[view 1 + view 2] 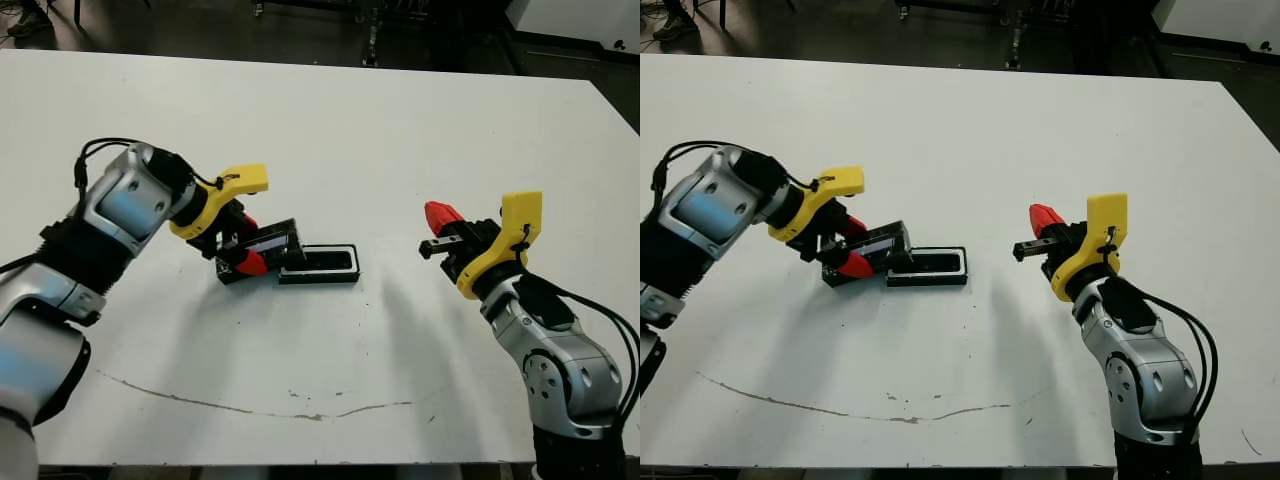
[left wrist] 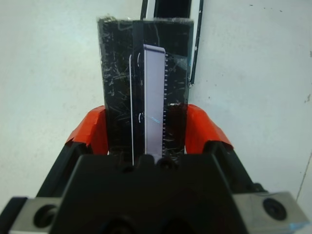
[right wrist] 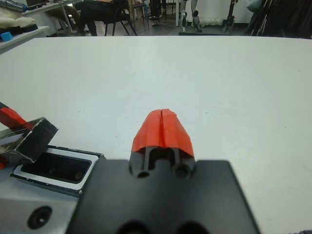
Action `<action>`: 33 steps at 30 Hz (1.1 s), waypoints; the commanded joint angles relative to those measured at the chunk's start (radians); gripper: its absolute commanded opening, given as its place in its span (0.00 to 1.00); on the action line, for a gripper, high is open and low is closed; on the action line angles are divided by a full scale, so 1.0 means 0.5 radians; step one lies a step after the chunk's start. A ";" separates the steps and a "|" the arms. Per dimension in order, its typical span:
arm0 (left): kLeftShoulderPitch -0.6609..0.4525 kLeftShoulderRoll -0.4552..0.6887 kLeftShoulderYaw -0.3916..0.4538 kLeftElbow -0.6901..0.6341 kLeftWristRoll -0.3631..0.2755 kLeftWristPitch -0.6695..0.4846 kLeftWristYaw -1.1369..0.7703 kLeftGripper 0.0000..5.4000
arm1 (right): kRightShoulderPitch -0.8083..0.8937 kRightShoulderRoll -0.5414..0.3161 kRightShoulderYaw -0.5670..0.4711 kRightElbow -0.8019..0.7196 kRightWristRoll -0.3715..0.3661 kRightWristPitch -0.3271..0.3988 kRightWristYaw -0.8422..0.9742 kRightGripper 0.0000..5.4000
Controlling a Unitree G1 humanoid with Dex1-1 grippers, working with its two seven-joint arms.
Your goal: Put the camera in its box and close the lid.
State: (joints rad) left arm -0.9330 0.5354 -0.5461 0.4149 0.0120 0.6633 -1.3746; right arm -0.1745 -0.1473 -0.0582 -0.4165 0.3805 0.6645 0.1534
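My left gripper (image 1: 253, 245) is shut on the lid (image 1: 278, 240), a glossy, crinkly black cover held across its width between the red fingers (image 2: 92, 131). The lid (image 2: 146, 58) is tilted, its far end over the left end of the box (image 1: 318, 278). This box is a shallow black tray with a white lining, lying on the table. Its inside (image 3: 56, 168) is dark, and a black slab that seems to be the camera lies in it. My right gripper (image 1: 440, 214) hovers shut and empty to the right of the box, its red tips (image 3: 162, 127) pressed together.
A thin dark scuff line (image 1: 250, 408) runs along the white table near its front edge. Beyond the far edge is dark floor with stands (image 1: 372, 40). Chairs and a seated person's legs (image 3: 97, 14) show beyond the table in the right wrist view.
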 commanded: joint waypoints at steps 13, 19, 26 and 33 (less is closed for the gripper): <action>0.015 -0.102 -0.045 -0.150 -0.068 0.472 -0.008 0.59 | 0.032 -0.014 -0.008 -0.010 -0.006 0.044 -0.016 0.00; 0.042 -0.077 -0.041 -0.234 -0.099 0.522 0.002 0.59 | 0.034 -0.012 -0.006 0.000 -0.006 0.023 -0.005 0.00; 0.060 -0.067 -0.053 -0.282 -0.109 0.506 0.016 0.59 | 0.036 -0.021 0.000 0.002 -0.019 0.014 -0.002 0.00; 0.093 -0.086 -0.073 -0.296 -0.053 0.327 0.091 0.59 | 0.038 -0.023 -0.010 -0.003 -0.014 0.027 0.003 0.00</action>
State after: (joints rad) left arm -0.9167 0.5075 -0.5584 0.2734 -0.0159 0.8614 -1.3360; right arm -0.1694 -0.1481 -0.0559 -0.4174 0.3730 0.6646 0.1537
